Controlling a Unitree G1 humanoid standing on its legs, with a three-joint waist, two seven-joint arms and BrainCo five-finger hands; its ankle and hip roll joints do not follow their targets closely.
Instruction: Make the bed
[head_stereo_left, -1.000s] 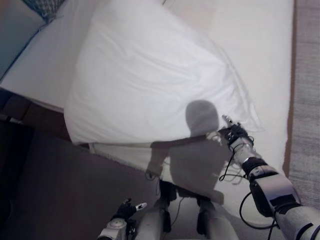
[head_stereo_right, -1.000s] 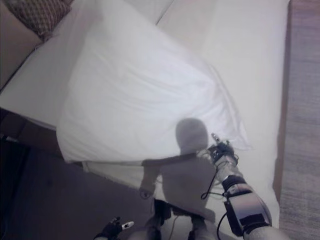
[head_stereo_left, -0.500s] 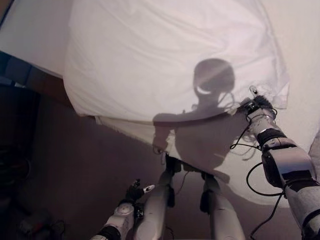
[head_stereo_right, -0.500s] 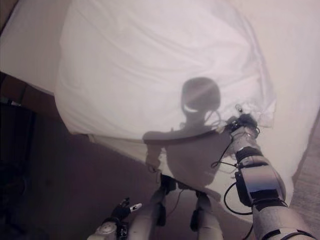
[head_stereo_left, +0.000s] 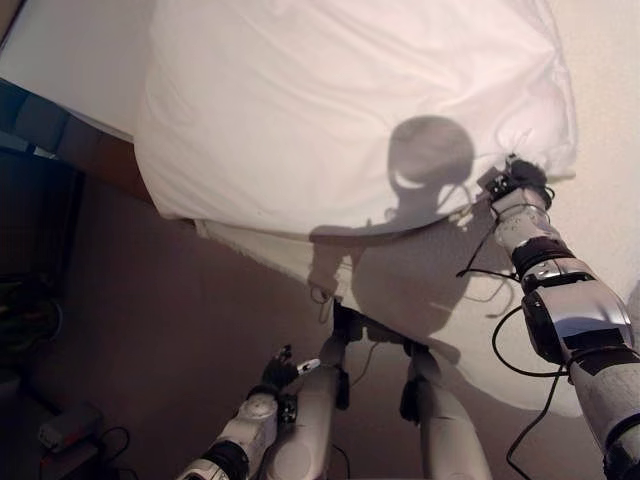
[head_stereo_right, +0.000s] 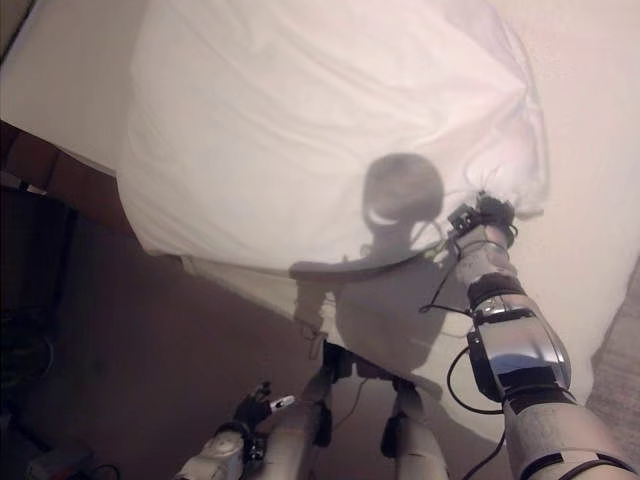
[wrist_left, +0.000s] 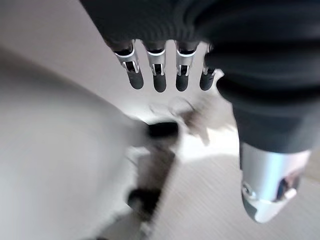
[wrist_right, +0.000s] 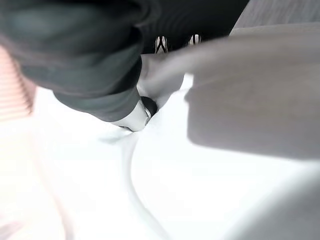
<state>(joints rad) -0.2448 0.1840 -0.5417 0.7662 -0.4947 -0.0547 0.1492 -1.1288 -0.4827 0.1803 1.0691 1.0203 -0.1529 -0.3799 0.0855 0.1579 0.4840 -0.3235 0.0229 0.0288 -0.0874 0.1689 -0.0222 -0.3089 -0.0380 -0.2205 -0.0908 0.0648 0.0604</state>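
Pinching the white duvet (head_stereo_left: 340, 100) by its near corner with our right hand (head_stereo_left: 517, 181) on the bed (head_stereo_left: 610, 100), left hand (head_stereo_left: 275, 372) hanging loosely open below, we are risking the thin fabric slipping free.

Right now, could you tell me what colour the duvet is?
Plain white duvet, clearest in the left eye view.

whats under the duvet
The white duvet lies on the bed, overhanging its near edge above the floor. The right hand pinches its corner. Anything beneath is covered.
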